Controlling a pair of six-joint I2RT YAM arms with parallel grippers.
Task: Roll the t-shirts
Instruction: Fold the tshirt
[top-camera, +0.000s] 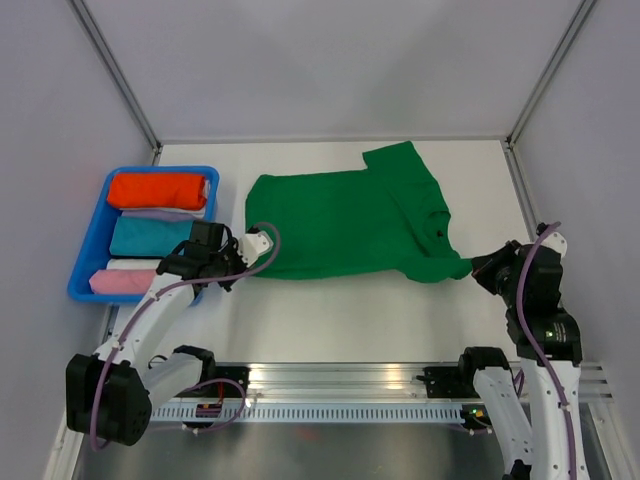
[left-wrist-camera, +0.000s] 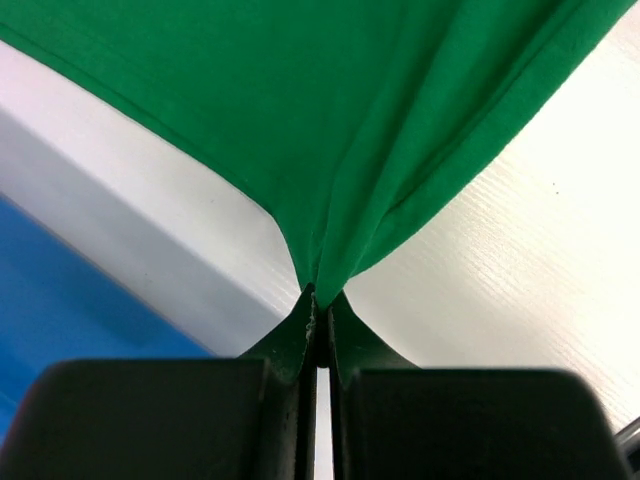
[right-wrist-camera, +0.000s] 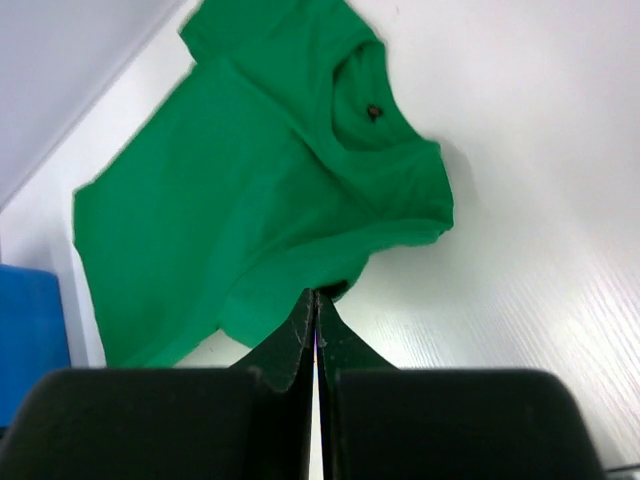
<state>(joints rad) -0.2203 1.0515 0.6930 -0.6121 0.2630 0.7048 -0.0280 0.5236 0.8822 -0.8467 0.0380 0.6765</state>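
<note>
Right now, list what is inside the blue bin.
An orange-red bundle, a teal bundle and a pink bundle, pale cloth between. The left arm hides the bin's near right corner.

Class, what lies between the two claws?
The green t-shirt, its near edge pinched by the left claw and right claw; the top view shows it.

A green t-shirt (top-camera: 345, 222) is lying partly on the white worktop (top-camera: 330, 310), its near side lifted by both claws, its collar pointing right and one sleeve reaching toward the far wall. The left claw (top-camera: 252, 245) is meeting the shirt's left edge close to its near corner, and the right claw (top-camera: 478, 268) is touching the tip of the near sleeve. Off to the left a blue tray (top-camera: 88, 270) is holding rolled cloth: an orange-red bundle (top-camera: 157, 190) farthest back, a teal bundle (top-camera: 150, 237) in the middle, a pink bundle (top-camera: 122, 282) nearest.
</note>
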